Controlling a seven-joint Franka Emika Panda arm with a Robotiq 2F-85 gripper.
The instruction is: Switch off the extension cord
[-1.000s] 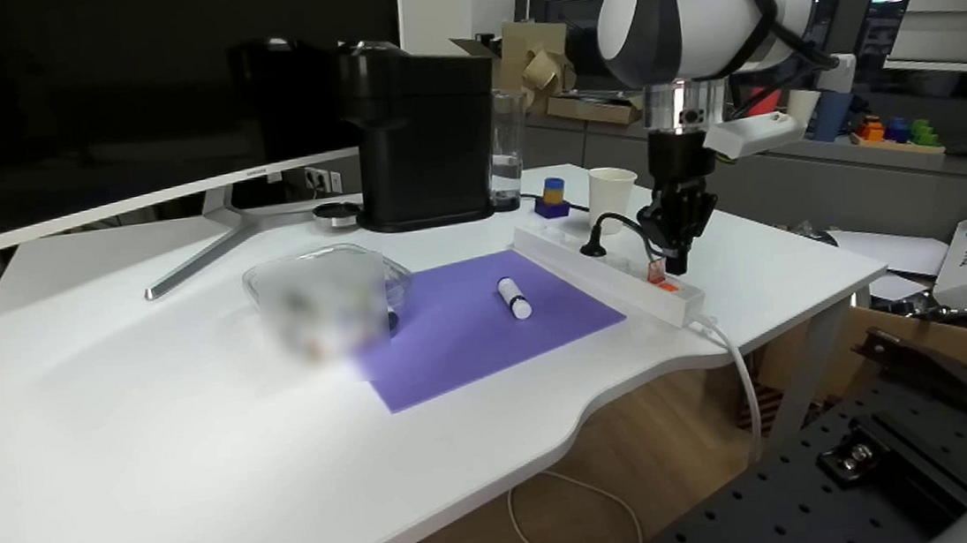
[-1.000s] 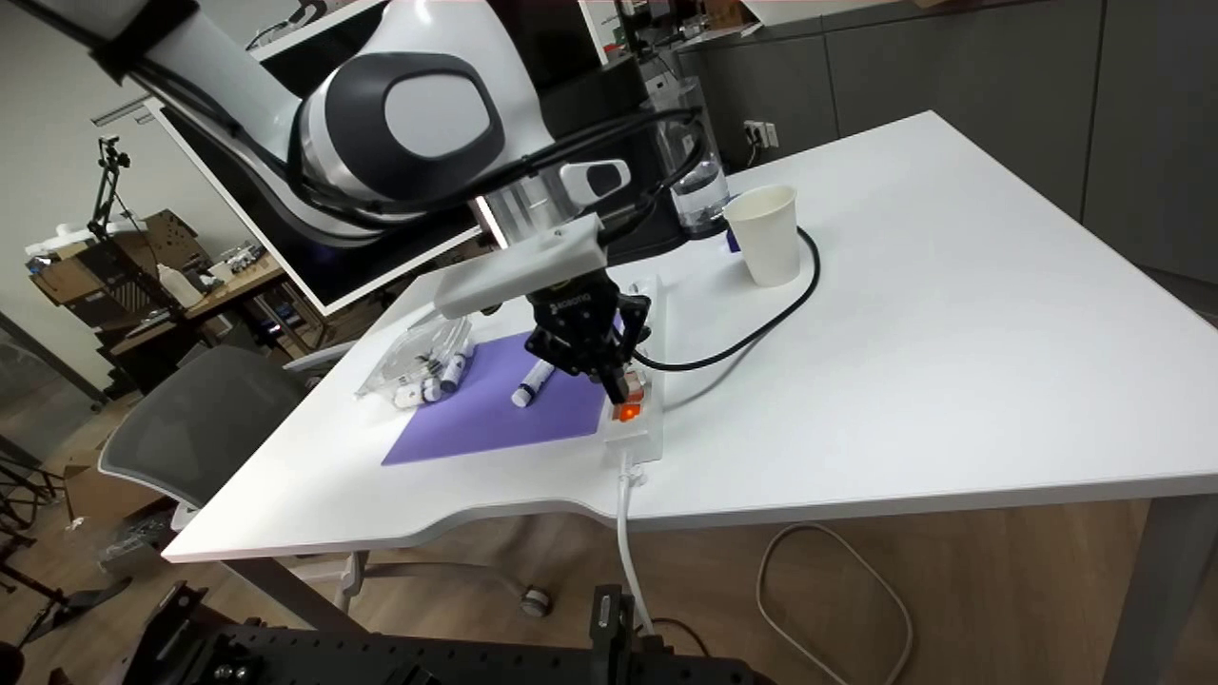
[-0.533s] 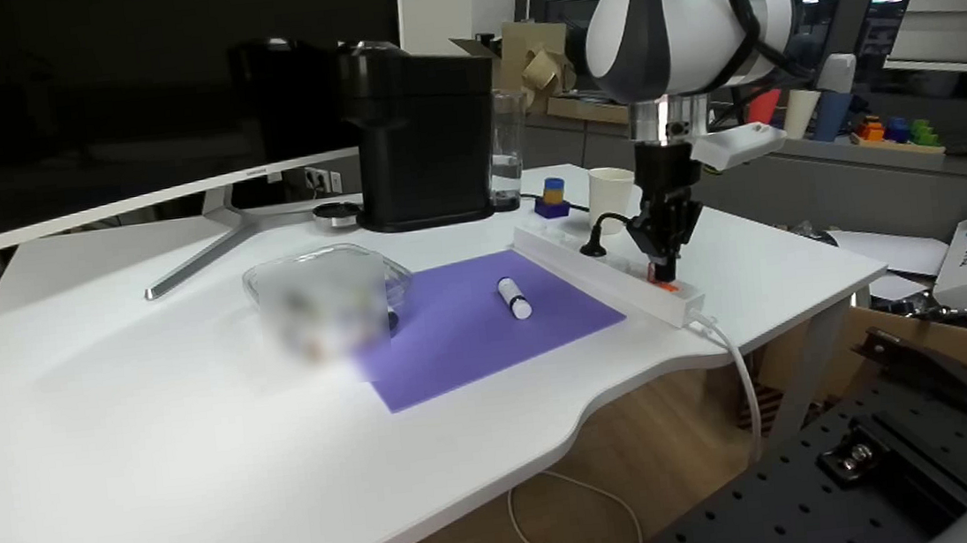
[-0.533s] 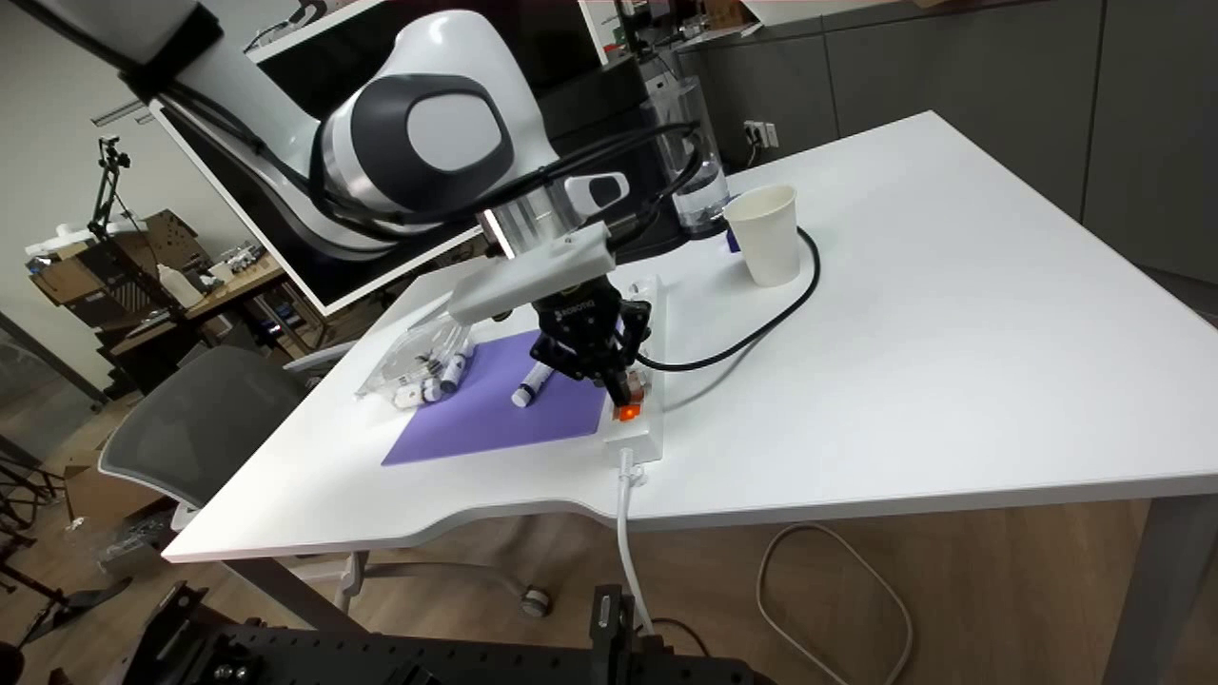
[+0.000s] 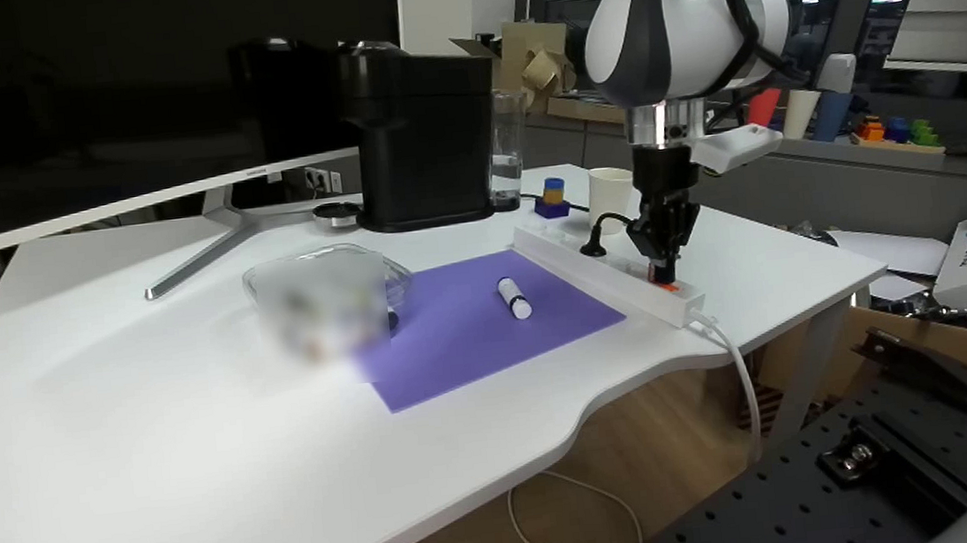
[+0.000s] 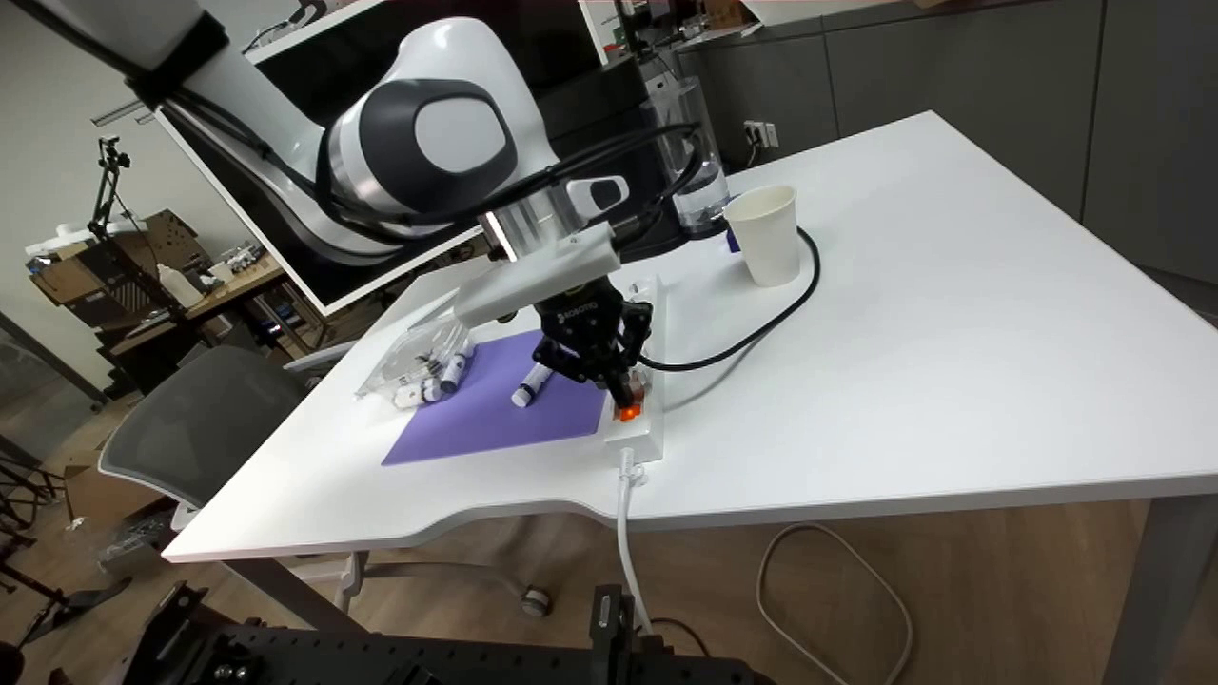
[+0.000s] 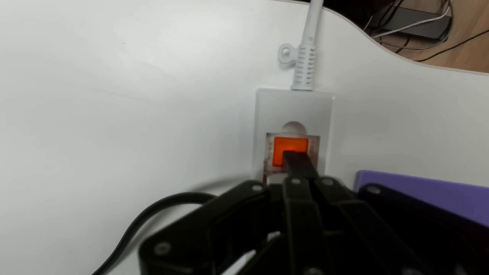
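Observation:
The extension cord is a long white strip (image 5: 618,283) on the table; its near end shows in an exterior view (image 6: 633,440) and in the wrist view (image 7: 294,105). Its orange switch (image 7: 290,143) is partly covered by my fingertips and glows in an exterior view (image 6: 629,413). A black plug (image 5: 594,244) sits in the strip. A white cable (image 7: 311,26) leaves its end. My gripper (image 7: 296,154) points down, shut and empty, its tips over the switch; it shows in both exterior views (image 5: 664,279) (image 6: 623,401). The tips look to touch the switch, but pressing cannot be told.
A purple sheet (image 5: 473,343) with a white cylinder (image 5: 514,298) lies beside the strip. A clear plastic box (image 6: 419,357) stands farther off. A white cup (image 6: 764,238) stands near the strip's far part. A black cable (image 6: 742,350) curves over the table.
My gripper has moved down onto the switch, slightly left in an exterior view. In the last half second it has sunk only a little. The switch still glows.

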